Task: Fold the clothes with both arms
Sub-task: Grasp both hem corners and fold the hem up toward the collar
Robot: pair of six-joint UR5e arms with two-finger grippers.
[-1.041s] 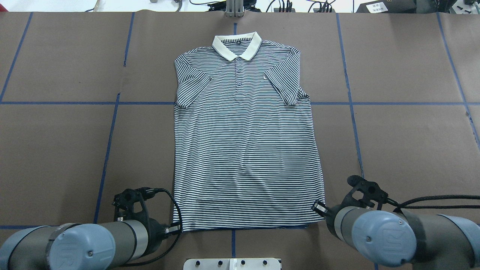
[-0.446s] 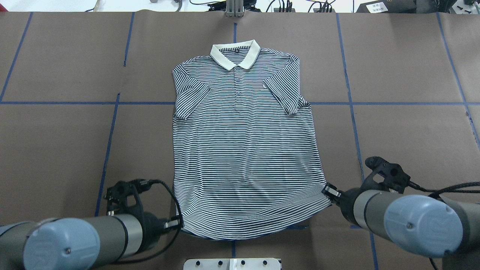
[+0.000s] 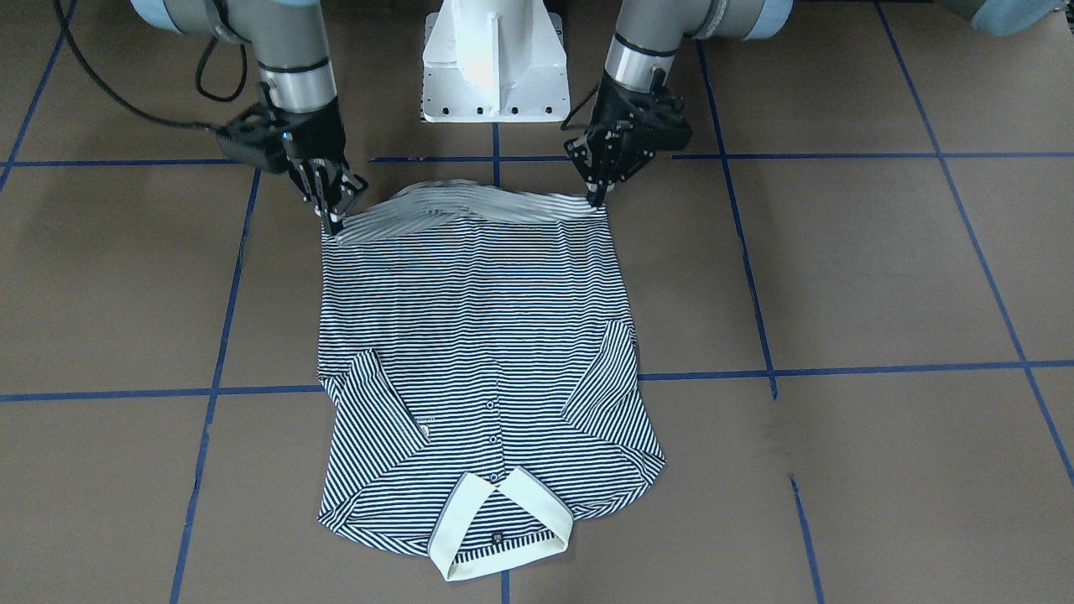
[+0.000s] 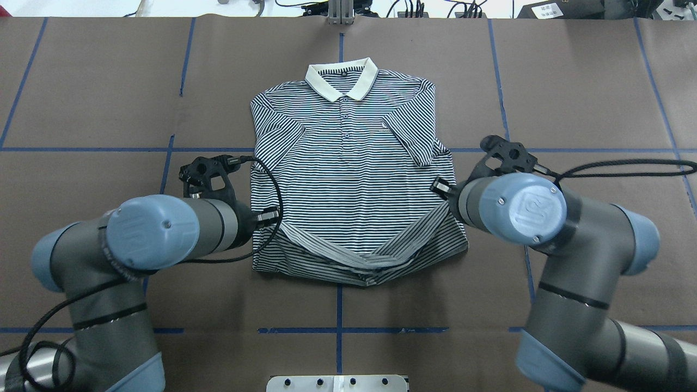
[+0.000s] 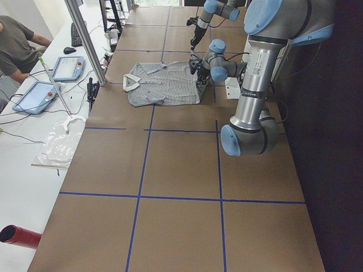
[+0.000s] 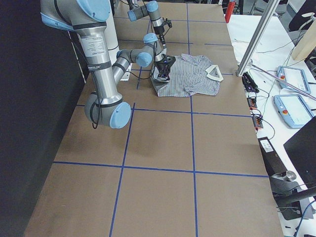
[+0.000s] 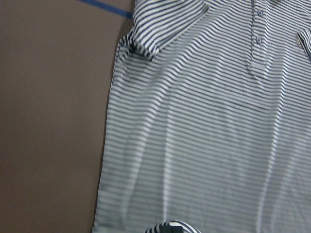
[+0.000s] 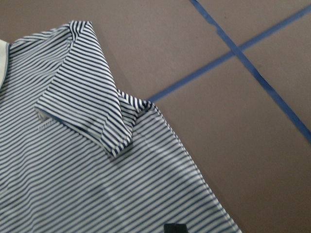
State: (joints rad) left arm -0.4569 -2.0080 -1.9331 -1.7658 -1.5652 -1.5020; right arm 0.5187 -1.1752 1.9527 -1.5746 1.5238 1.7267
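The striped polo shirt (image 4: 348, 158) lies face up on the brown table, cream collar (image 4: 341, 81) at the far side, sleeves folded in. My left gripper (image 4: 270, 218) is shut on the hem's left corner, and my right gripper (image 4: 440, 188) is shut on the hem's right corner. Both hold the hem raised above the shirt's lower body, and the cloth sags between them. In the front-facing view the left gripper (image 3: 597, 200) and right gripper (image 3: 333, 220) pinch the lifted hem of the shirt (image 3: 470, 335). Both wrist views show the shirt below them (image 7: 209, 121) (image 8: 73, 160).
The white pedestal base (image 3: 495, 63) stands behind the grippers. Blue tape lines (image 4: 163, 179) cross the brown table cover. A metal post (image 4: 340, 13) stands at the far edge past the collar. An operator (image 5: 17, 45) and tablets sit at the far side.
Both grippers have risen and carried the hem away from the robot, towards the collar. The hem lay flat near the table's front before; it now hangs doubled over the shirt's lower part.
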